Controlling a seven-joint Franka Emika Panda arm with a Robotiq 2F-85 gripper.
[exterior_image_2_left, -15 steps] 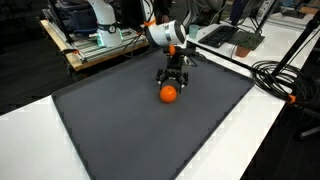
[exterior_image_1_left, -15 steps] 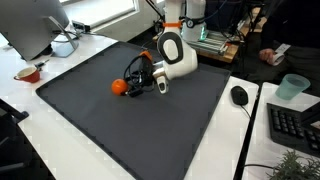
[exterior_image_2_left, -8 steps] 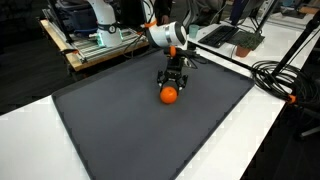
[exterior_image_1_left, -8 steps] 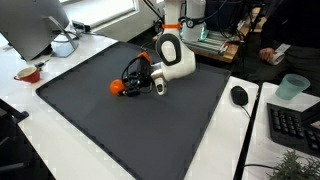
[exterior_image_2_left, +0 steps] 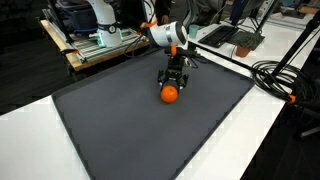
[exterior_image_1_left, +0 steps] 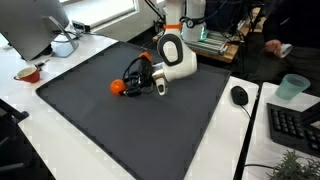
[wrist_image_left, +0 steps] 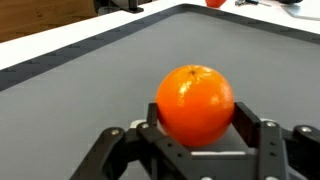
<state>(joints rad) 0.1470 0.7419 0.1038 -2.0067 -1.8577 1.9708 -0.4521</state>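
Note:
An orange point(wrist_image_left: 195, 103) fills the wrist view, sitting between my two black fingers. My gripper point(wrist_image_left: 197, 125) is shut on the orange, with a finger touching each side of it. In both exterior views the gripper point(exterior_image_1_left: 129, 84) point(exterior_image_2_left: 171, 84) points mostly sideways across the dark grey mat, and the orange point(exterior_image_1_left: 118, 87) point(exterior_image_2_left: 169, 96) sits at mat level at its tips. I cannot tell whether the orange rests on the mat or is just above it.
The dark mat point(exterior_image_1_left: 120, 125) point(exterior_image_2_left: 150, 135) covers a white table. A mouse point(exterior_image_1_left: 239, 95), keyboard point(exterior_image_1_left: 296, 125) and green cup point(exterior_image_1_left: 292, 87) lie on one side, a red mug point(exterior_image_1_left: 28, 73) and monitor point(exterior_image_1_left: 30, 25) on another. Cables point(exterior_image_2_left: 282, 75) lie beside the mat.

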